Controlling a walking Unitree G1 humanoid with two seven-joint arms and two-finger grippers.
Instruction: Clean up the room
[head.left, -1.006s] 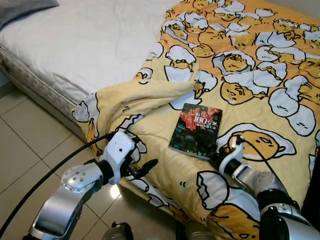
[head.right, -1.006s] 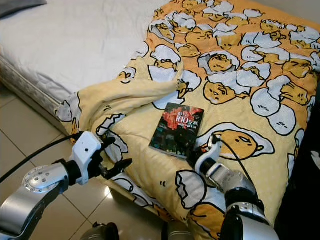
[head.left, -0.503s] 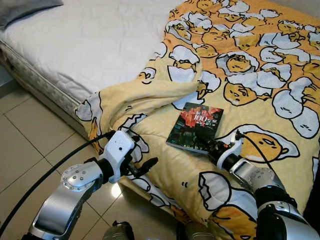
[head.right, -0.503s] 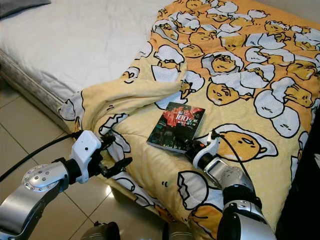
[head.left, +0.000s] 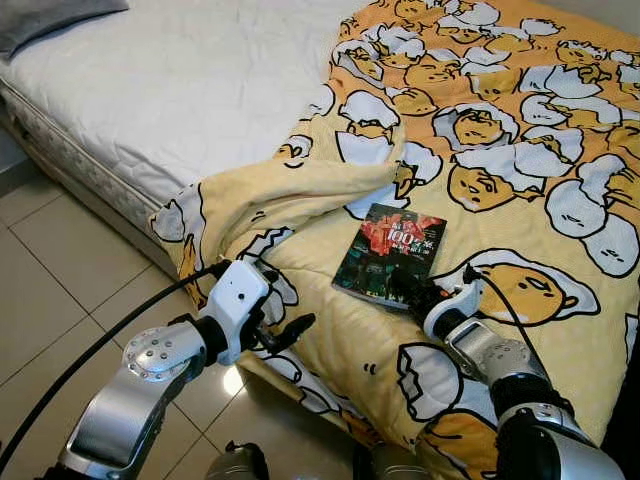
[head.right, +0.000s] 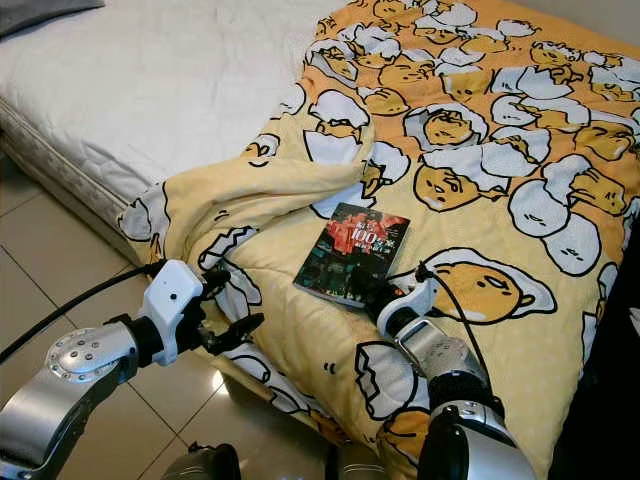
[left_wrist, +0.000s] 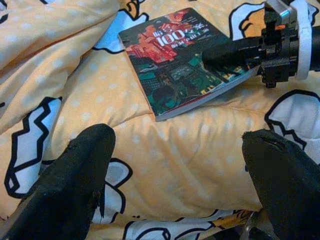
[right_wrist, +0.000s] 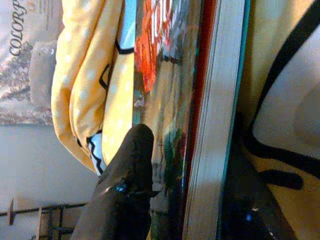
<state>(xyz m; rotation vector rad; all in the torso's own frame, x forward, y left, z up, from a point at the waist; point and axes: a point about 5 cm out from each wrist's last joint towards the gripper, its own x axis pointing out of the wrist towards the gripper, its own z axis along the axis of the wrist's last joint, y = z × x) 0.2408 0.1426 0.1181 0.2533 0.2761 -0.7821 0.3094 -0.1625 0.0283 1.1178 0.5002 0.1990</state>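
Observation:
A dark paperback book (head.left: 390, 255) with red cover art lies on the yellow cartoon-print blanket (head.left: 520, 150), near the bed's front edge. My right gripper (head.left: 413, 293) is at the book's near corner. One finger (right_wrist: 127, 170) lies flat on the cover and the other sits under the pages, so it is shut on the book (left_wrist: 175, 60), which still rests on the blanket. My left gripper (head.left: 283, 325) hovers open beside the bed's edge, left of the book and apart from it, with nothing between its fingers (left_wrist: 75, 170).
The blanket's corner is folded back in a thick flap (head.left: 300, 185) just behind the book. A bare white mattress (head.left: 180, 90) fills the left of the bed, with a grey pillow (head.left: 50, 15) at the far corner. Tiled floor (head.left: 60, 290) lies below.
My right gripper has shifted only slightly at the book's near corner and is still closed over its edge. The left arm has stayed put. The camera shifted slightly.

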